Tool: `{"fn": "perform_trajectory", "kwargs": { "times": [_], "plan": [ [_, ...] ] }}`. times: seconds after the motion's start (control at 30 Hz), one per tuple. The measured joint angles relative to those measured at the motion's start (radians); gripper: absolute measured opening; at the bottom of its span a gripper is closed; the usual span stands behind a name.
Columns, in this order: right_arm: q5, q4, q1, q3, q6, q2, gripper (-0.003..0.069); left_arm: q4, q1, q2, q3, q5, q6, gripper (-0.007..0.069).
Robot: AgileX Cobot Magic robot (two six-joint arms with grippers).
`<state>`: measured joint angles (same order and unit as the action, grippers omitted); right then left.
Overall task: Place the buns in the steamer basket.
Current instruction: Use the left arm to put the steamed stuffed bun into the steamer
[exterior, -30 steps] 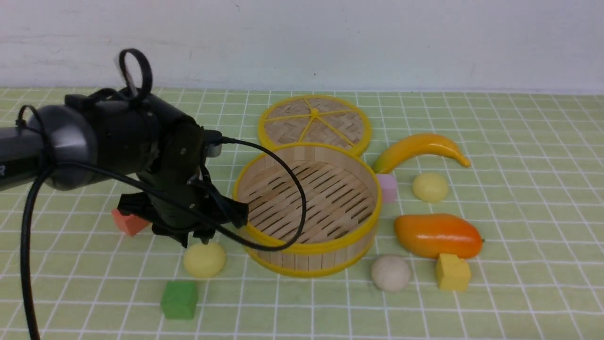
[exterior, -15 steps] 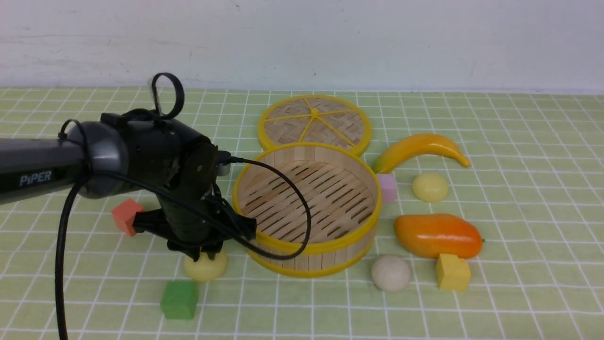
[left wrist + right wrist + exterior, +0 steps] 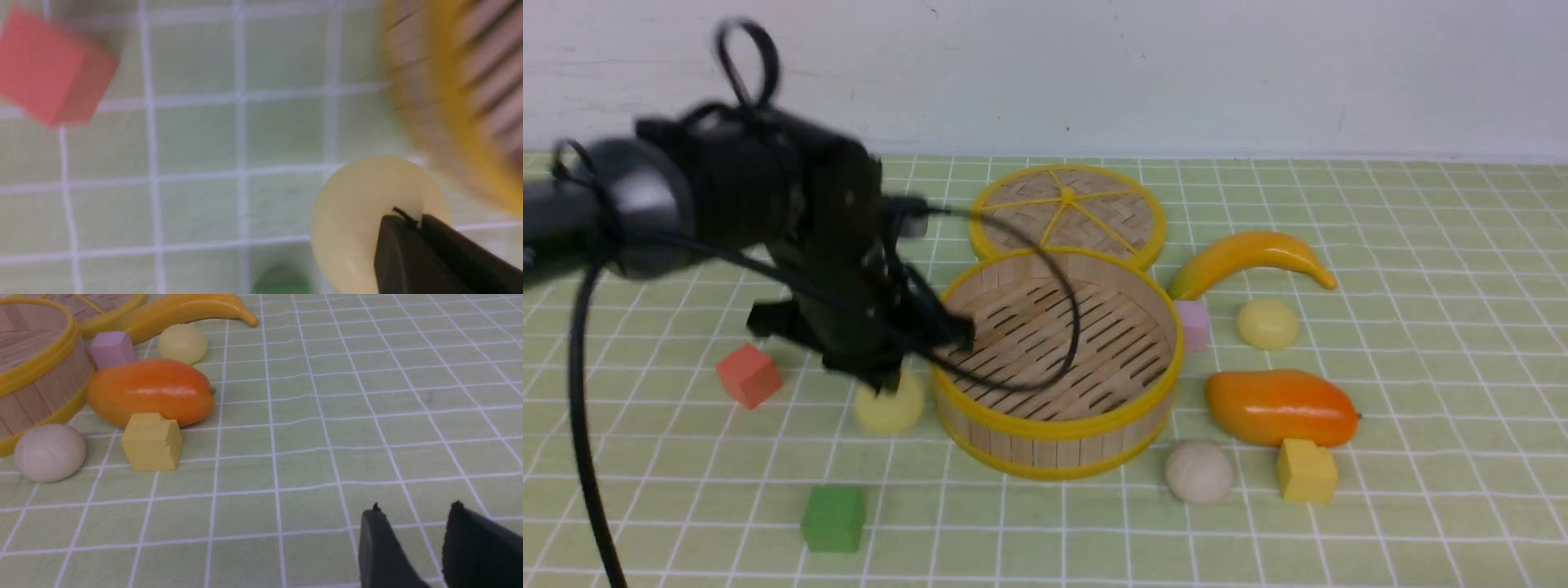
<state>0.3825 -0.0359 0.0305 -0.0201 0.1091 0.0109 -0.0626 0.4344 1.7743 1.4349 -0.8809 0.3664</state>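
Note:
The steamer basket (image 3: 1054, 425) stands mid-table, nothing on its slatted floor. My left gripper (image 3: 886, 382) hangs just left of it, shut on a pale yellow bun (image 3: 890, 406). In the left wrist view the dark fingertips (image 3: 394, 228) nearly meet, pinching that bun (image 3: 359, 212) beside the blurred basket (image 3: 461, 122). A second pale yellow bun (image 3: 1267, 323) lies right of the basket, and an off-white bun (image 3: 1199, 472) lies at its front right. My right gripper (image 3: 414, 508) shows only in its wrist view, open over bare cloth.
The woven lid (image 3: 1067, 212) lies behind the basket. Banana (image 3: 1250, 253), pink cube (image 3: 1194, 324), mango (image 3: 1281, 407) and yellow cube (image 3: 1306, 469) crowd the basket's right. A red cube (image 3: 748, 374) and green cube (image 3: 833, 517) lie at the left.
The left gripper came down over the pale yellow bun, shut on it, and has risen with it, the bun now higher and nearer the basket wall.

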Motion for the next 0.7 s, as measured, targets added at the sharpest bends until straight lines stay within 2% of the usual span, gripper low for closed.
{"fn": "perform_trajectory", "kwargs": {
  "times": [0.1,0.2,0.43,0.57,0.6,0.63,0.7],
  "plan": [
    [0.000,0.000,0.000,0.000,0.000,0.000,0.0239,0.104,0.000,-0.008,0.063,0.018,-0.055,-0.0013],
    [0.000,0.000,0.000,0.000,0.000,0.000,0.0239,0.184,0.001,0.011,0.077,0.103,-0.099,-0.0013],
    [0.000,0.000,0.000,0.000,0.000,0.000,0.0239,0.197,0.001,0.127,0.080,0.218,-0.107,0.0002],
    [0.000,0.000,0.000,0.000,0.000,0.000,0.0239,0.197,0.001,0.181,0.080,0.219,-0.083,0.0064],
    [0.000,0.000,0.000,0.000,0.000,0.000,0.0239,0.197,0.001,0.185,0.080,0.215,-0.077,0.0117],
    [0.000,0.000,0.000,0.000,0.000,0.000,0.0239,0.197,0.001,0.185,0.080,0.215,-0.077,0.0123],
    [0.000,0.000,0.000,0.000,0.000,0.000,0.0239,0.197,0.001,0.178,0.080,0.205,-0.074,0.0209]
  ]
}}
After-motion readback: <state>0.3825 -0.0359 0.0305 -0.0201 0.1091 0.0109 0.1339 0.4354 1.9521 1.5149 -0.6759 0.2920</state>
